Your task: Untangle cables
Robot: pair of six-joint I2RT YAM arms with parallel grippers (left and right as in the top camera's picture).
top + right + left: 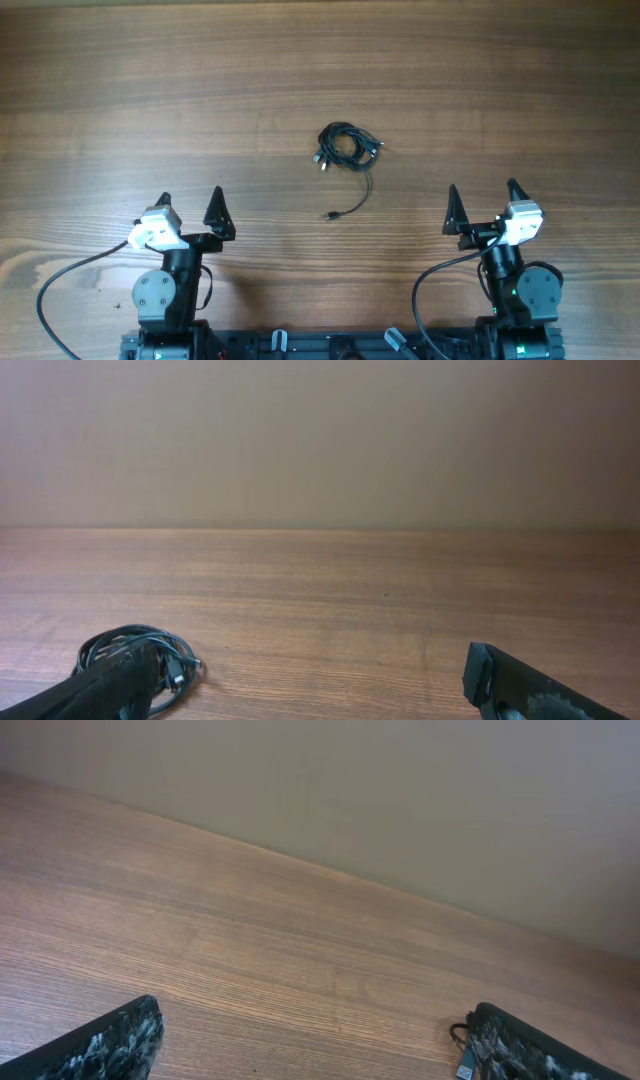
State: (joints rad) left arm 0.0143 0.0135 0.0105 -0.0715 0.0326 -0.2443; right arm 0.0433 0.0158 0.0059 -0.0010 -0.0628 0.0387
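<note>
Nothing looks done yet: the cables [347,146] lie bundled near the middle of the surface [120,80], while the left claw [190,195] and right claw [482,186] stand wide and empty by its near edge

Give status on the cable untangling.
Done: nothing; the cables sit in one knotted bundle, one plug end trailing. In hand: nothing; left gripper and right gripper are open, apart from it. Left: all the untangling.

Black cables [348,146] bundled mid-table, tangled.
</note>
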